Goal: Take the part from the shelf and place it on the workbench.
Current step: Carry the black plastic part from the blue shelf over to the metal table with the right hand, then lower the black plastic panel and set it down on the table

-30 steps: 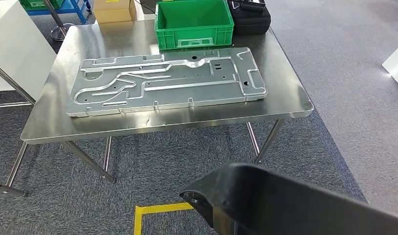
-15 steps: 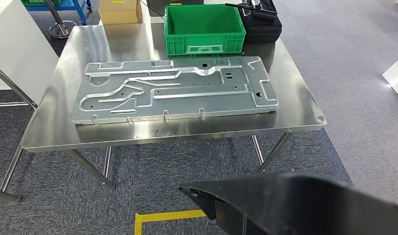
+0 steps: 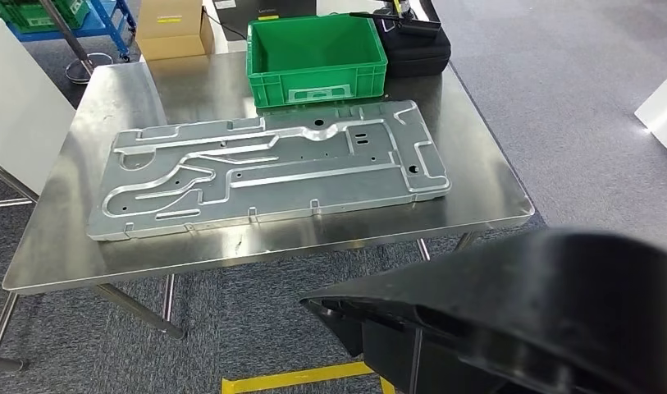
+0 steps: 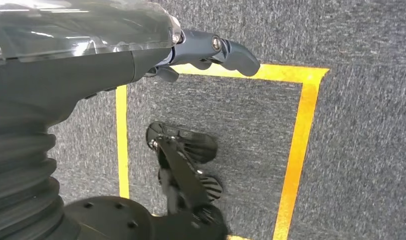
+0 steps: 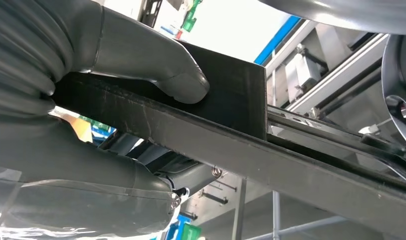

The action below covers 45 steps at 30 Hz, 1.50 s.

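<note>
In the lower right of the head view, the black part (image 3: 510,320) is carried short of the workbench (image 3: 494,176), the right hand (image 5: 116,70) clamping its edge, thumb pressed flat. Left hand (image 4: 205,50) hangs empty, fingers loosely apart. Recommend setting it down clear of the metal panel (image 3: 268,168) and green crate (image 3: 317,49).

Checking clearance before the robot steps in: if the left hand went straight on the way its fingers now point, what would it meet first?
Probably the grey carpet, near the yellow floor tape; the left hand hangs empty over it, though depth is unclear.
</note>
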Each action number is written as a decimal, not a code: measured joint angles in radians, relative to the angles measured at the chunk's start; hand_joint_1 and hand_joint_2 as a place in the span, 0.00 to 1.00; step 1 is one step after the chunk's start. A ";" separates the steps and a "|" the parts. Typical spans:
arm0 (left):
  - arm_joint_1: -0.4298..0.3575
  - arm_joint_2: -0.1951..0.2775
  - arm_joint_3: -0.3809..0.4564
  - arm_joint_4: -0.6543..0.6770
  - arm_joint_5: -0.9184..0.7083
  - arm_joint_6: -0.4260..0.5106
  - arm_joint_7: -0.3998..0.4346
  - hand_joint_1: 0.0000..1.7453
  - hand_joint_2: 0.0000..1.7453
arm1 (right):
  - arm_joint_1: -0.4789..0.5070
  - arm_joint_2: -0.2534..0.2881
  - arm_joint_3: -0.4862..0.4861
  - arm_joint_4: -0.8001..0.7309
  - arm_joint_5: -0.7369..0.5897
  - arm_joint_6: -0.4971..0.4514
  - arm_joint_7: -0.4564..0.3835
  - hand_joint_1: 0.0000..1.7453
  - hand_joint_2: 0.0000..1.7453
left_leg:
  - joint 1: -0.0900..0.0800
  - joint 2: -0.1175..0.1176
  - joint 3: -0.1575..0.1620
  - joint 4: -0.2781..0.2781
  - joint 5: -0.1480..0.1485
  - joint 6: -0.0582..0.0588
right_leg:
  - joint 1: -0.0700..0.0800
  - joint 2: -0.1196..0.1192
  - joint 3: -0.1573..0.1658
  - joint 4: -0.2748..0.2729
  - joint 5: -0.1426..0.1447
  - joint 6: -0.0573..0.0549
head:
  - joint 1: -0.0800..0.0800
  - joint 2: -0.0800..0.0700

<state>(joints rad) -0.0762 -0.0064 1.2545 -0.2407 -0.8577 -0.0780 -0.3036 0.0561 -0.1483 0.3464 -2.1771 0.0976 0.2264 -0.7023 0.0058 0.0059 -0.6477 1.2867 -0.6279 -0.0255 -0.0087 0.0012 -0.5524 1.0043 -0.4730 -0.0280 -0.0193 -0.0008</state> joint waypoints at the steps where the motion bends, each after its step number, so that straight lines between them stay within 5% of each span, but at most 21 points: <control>1: 0.002 0.000 0.002 0.000 0.003 -0.002 -0.001 0.00 1.00 | 0.002 0.001 0.000 0.001 0.005 -0.010 0.000 1.00 1.00 | 0.002 0.000 -0.014 -0.005 0.027 -0.002 | 0.000 0.003 0.008 0.000 -0.006 0.002 | 0.000 0.000; 3: 0.004 0.000 0.010 0.000 0.011 -0.004 -0.004 0.00 1.00 | 0.007 0.002 -0.003 0.005 0.013 -0.032 0.000 1.00 1.00 | 0.006 0.000 0.014 -0.122 0.126 -0.002 | -0.001 0.005 0.027 0.001 -0.020 0.008 | 0.000 0.000; 5: 0.003 0.000 0.017 0.000 0.017 -0.005 -0.006 0.00 1.00 | 0.008 0.002 -0.007 0.008 0.017 -0.045 0.000 1.00 1.00 | 0.004 -0.001 0.054 -0.232 0.181 0.005 | 0.001 0.007 0.038 0.004 -0.033 0.018 | 0.000 0.000; 9: 0.003 0.001 0.025 0.000 0.019 -0.005 -0.007 0.00 1.00 | 0.012 0.003 -0.013 0.012 0.019 -0.049 0.000 1.00 1.00 | 0.001 -0.003 0.067 -0.267 0.179 0.029 | 0.002 0.007 0.037 0.006 -0.042 0.039 | 0.003 0.000; 11: 0.003 0.000 0.028 0.000 0.019 -0.004 -0.007 0.00 1.00 | 0.012 0.003 -0.019 0.013 0.020 -0.056 0.000 1.00 1.00 | 0.004 -0.003 0.073 -0.277 0.179 0.042 | 0.000 0.005 0.021 0.048 -0.070 0.049 | 0.005 0.000; 14: 0.002 -0.004 0.036 0.000 0.024 0.001 -0.007 0.00 1.00 | 0.000 0.000 -0.049 0.045 0.011 -0.082 0.000 1.00 1.00 | 0.003 -0.002 0.077 -0.280 0.177 0.052 | -0.004 0.004 -0.081 0.235 -0.150 0.060 | 0.007 0.000; 16: 0.002 -0.007 0.043 0.000 0.029 0.002 -0.008 0.00 1.00 | -0.026 -0.010 -0.096 0.108 0.006 -0.097 0.000 1.00 1.00 | 0.001 -0.001 0.079 -0.280 0.175 0.053 | -0.005 0.004 -0.125 0.291 -0.143 0.061 | 0.007 0.000; 19: 0.002 -0.010 0.049 0.000 0.028 -0.002 -0.013 0.00 1.00 | -0.122 -0.043 -0.208 0.267 0.033 -0.116 0.013 1.00 1.00 | -0.004 -0.002 0.086 -0.279 0.172 0.053 | -0.001 0.003 -0.061 0.119 -0.025 0.048 | 0.007 0.000; 21: 0.001 -0.012 0.050 0.000 0.022 -0.010 -0.017 0.00 1.00 | -0.216 -0.075 -0.289 0.399 0.064 -0.139 0.034 1.00 1.00 | -0.008 -0.003 0.083 -0.277 0.173 0.048 | 0.005 0.001 -0.024 0.023 0.012 0.038 | 0.007 0.000; 24: 0.002 -0.010 0.050 0.000 0.011 -0.022 -0.024 0.00 1.00 | -0.352 -0.127 -0.382 0.584 0.134 -0.193 0.072 1.00 1.00 | -0.010 -0.003 0.076 -0.277 0.175 0.035 | 0.004 -0.001 -0.024 0.004 0.018 0.030 | 0.007 0.000; 26: 0.003 -0.008 0.050 0.000 0.003 -0.026 -0.027 0.00 1.00 | -0.450 -0.159 -0.413 0.705 0.195 -0.240 0.106 1.00 1.00 | -0.011 -0.004 0.059 -0.241 0.152 0.026 | -0.004 -0.002 -0.021 -0.006 0.025 0.022 | 0.004 0.000; 29: 0.002 -0.005 0.051 0.000 -0.002 -0.027 -0.028 0.00 1.00 | -0.582 -0.196 -0.427 0.875 0.253 -0.289 0.135 1.00 1.00 | -0.004 -0.005 -0.031 -0.059 0.069 0.014 | -0.007 -0.003 -0.020 -0.010 0.027 0.017 | 0.001 0.000; 31: 0.004 -0.005 0.051 0.000 -0.002 -0.027 -0.028 0.00 1.00 | -0.635 -0.208 -0.428 0.955 0.271 -0.300 0.139 1.00 1.00 | 0.001 -0.005 -0.074 0.012 0.062 0.008 | -0.006 -0.003 -0.019 -0.008 0.024 0.017 | 0.001 0.000; 32: 0.005 -0.005 0.052 0.000 -0.002 -0.027 -0.028 0.00 1.00 | -0.653 -0.211 -0.428 0.986 0.284 -0.307 0.141 1.00 1.00 | 0.002 -0.005 -0.067 -0.013 0.090 0.007 | -0.006 -0.003 -0.016 -0.006 0.021 0.018 | 0.000 0.000; 35: 0.004 -0.004 0.055 0.000 -0.003 -0.027 -0.029 0.00 1.00 | -0.714 -0.221 -0.419 1.069 0.369 -0.359 0.153 1.00 1.00 | 0.002 -0.005 0.015 -0.206 0.193 0.015 | -0.005 -0.002 -0.011 0.003 0.008 0.027 | 0.001 0.000; 37: 0.004 -0.003 0.056 0.001 -0.006 -0.029 -0.032 0.00 1.00 | -0.771 -0.231 -0.391 1.134 0.466 -0.410 0.166 1.00 1.00 | -0.002 -0.005 0.036 -0.260 0.201 0.024 | -0.004 -0.001 -0.017 0.008 0.006 0.037 | 0.001 0.000; 41: 0.001 -0.001 0.057 0.001 -0.020 -0.046 -0.046 0.00 1.00 | -0.921 -0.237 -0.258 1.286 0.721 -0.467 0.218 1.00 1.00 | -0.002 -0.003 0.041 -0.280 0.206 0.045 | -0.010 -0.001 -0.035 0.033 -0.010 0.056 | 0.004 0.000; 45: -0.010 0.001 0.056 0.001 -0.033 -0.082 -0.072 0.00 1.00 | -1.091 -0.176 -0.051 1.474 0.960 -0.404 0.259 1.00 1.00 | 0.000 -0.001 0.046 -0.285 0.208 0.053 | -0.015 -0.002 -0.144 0.245 -0.092 0.066 | 0.009 0.000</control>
<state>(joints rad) -0.0859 -0.0055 1.3106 -0.2398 -0.8903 -0.1599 -0.3753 -1.0344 -0.3242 0.2958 -0.7031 1.0573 -0.1780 -0.4437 0.0060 0.0052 -0.6021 1.0019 -0.4202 0.0279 -0.0238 -0.0007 -0.6967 1.2497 -0.5649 0.0382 -0.0103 -0.0008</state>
